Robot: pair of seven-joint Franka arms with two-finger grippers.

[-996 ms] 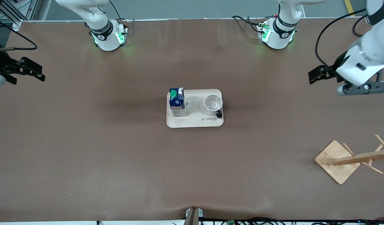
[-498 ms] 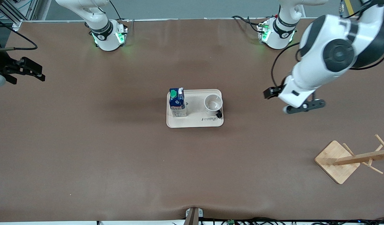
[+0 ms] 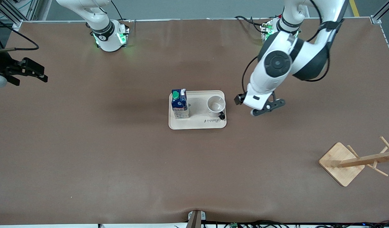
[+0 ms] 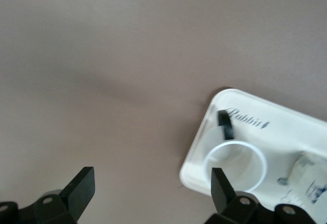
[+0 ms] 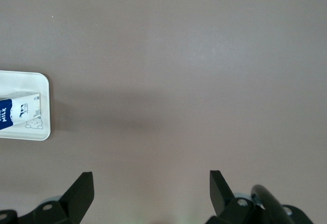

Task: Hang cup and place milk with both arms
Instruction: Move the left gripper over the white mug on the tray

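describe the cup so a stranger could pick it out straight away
Mid-table sits a cream tray. Two things stand on it; the cup is the one toward the left arm's end. It is white, round, open-topped with a black handle, unlike the tall blue milk carton.

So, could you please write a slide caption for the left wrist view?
Open left gripper over the bare table beside the tray holding the cup and milk.
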